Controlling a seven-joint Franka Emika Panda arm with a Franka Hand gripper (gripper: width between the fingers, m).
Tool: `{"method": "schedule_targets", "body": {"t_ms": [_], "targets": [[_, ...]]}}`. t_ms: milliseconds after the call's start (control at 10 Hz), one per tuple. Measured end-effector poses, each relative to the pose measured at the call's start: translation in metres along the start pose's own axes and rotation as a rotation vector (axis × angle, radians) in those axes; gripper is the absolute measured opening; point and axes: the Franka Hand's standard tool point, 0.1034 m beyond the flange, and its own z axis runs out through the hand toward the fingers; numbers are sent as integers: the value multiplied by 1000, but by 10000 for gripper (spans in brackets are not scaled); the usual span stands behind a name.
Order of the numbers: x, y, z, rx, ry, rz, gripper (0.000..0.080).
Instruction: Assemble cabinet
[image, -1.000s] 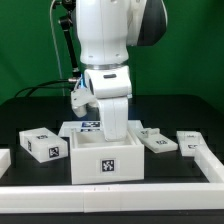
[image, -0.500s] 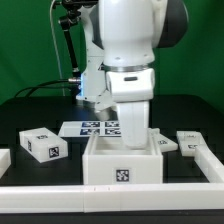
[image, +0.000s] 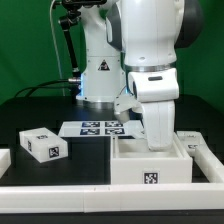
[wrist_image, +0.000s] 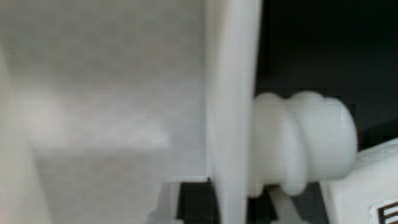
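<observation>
- cabinet (image: 150, 168): open-topped white shell, tag on the front face, upright on the dark table (image: 40, 118), directly under and around the fingers.
- gripper (wrist_image: 228, 204) reaching down into the open top. wrist view shows a thin upright wall of the shell running between the two dark fingers (wrist_image: 189, 206), so apparently pinched on that wall, one pad on each face.
- fingertips hidden behind the shell's front wall in the exterior view, so contact can't be confirmed from there.
- ribbed white knob (wrist_image: 313, 135) just beside the pinched wall, off to one side of the fingers. can't tell whether touching or which part it belongs to.
- marker board (image: 95, 128) flat on the table, away from the fingers toward the exterior view's left, apart from the shell.
- small tagged block (image: 42, 145) further out the same way, well apart from the fingers.
- another tagged block (image: 195, 148) near the fingers on the exterior view's right, just beside the shell.
- white rail (image: 60, 190) along the front edge, below the fingers, just in front of the shell.
- step in hand, as a judgement: placing the shell by its wall, probably toward the rail corner.
- to do it well:
  - hold the pinch square and deep on the thin wall.
  - move low and flat, no tilt.
  - watch the nearby block and rail for snags.
  - release only with the base flat, then lift straight up clear of the knob.
</observation>
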Motion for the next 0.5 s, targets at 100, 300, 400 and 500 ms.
{"method": "schedule_targets", "body": {"t_ms": [100,300,400,500], "targets": [[0,0,0,0,0,1,46],[3,1,0,-5,3,-2,44],[10,3,1,-12,6,-3,44],[18,9,1,-16,7,-18,44]]}}
